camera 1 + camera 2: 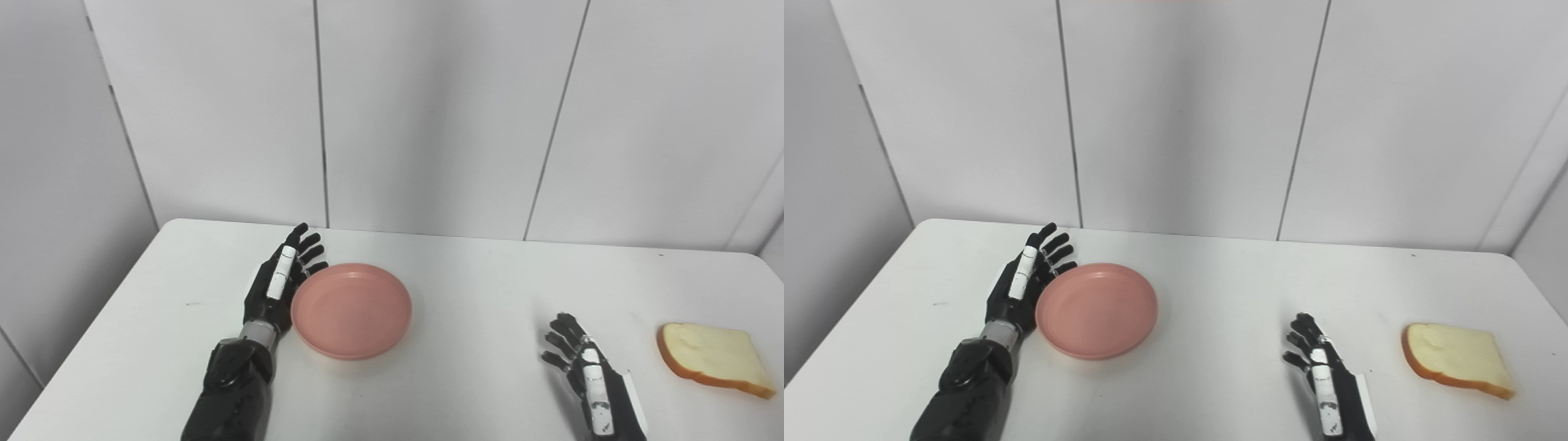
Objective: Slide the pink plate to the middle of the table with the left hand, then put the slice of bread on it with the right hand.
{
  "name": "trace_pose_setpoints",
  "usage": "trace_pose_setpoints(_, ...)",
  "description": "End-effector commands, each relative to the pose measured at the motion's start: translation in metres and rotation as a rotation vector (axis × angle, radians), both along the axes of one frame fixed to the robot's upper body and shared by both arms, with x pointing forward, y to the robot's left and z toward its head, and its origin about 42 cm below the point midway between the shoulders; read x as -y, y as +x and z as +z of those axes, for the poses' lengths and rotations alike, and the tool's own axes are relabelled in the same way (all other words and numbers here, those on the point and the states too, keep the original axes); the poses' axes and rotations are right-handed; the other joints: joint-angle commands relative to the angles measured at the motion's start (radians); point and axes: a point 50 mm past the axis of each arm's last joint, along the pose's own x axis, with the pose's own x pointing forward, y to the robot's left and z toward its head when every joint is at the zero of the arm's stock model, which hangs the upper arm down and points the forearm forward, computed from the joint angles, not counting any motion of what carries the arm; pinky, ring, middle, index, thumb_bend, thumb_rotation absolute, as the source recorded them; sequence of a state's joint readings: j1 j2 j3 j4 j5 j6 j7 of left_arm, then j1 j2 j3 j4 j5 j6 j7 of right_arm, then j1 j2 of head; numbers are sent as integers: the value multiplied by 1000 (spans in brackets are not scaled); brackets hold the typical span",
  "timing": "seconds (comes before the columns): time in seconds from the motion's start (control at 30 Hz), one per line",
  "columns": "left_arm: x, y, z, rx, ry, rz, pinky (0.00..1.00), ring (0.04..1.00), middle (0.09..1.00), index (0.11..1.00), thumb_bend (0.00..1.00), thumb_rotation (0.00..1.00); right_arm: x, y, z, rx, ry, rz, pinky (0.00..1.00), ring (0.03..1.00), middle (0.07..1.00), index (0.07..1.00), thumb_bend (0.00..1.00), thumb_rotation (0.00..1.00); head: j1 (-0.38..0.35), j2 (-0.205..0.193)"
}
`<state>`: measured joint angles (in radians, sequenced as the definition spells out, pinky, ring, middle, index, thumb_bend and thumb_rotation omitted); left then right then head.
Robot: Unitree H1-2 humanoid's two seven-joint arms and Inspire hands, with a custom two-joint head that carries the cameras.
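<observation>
A pink plate [351, 309] sits left of centre in the frame on a white table [478, 294], its left rim against the left hand [278, 285], whose fingers are extended and spread, edge-on beside the plate. At lower right, the right hand [582, 364] rests apart from everything, fingers loosely splayed and holding nothing. A slice of bread [713, 358] lies flat at the far right edge of the frame, near that hand but not touching it. Pale wall panels [429, 110] fill the upper frame.
</observation>
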<state>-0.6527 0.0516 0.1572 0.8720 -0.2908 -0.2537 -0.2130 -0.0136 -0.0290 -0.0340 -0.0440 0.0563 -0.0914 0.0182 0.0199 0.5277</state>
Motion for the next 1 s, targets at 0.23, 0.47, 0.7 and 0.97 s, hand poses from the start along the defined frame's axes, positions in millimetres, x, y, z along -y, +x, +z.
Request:
trace_pose_setpoints(0.23, 41, -19, -27, -130, -35, -51, 770, 862, 860, 856, 925, 733, -23, -19, -26, -121, 26, -7, 777, 843, 864, 877, 826, 1000, -55, 20)
trace_pose_setpoints(0.47, 58, -26, -26, -131, -48, -80, 785, 868, 864, 866, 918, 750, -38, -17, -21, -119, 8, -3, 764, 832, 860, 880, 814, 1000, -144, 34)
trace_pose_setpoints(0.7, 67, -32, -24, -138, -60, -97, 753, 862, 863, 859, 926, 760, -53, -15, -16, -104, -5, 10, 765, 832, 864, 885, 791, 1000, -223, 46)
trace_pose_setpoints(0.97, 72, -38, -33, -168, -43, -129, 746, 850, 851, 847, 942, 760, -69, -14, -11, -93, -20, 3, 738, 823, 856, 875, 742, 1000, -327, 55)
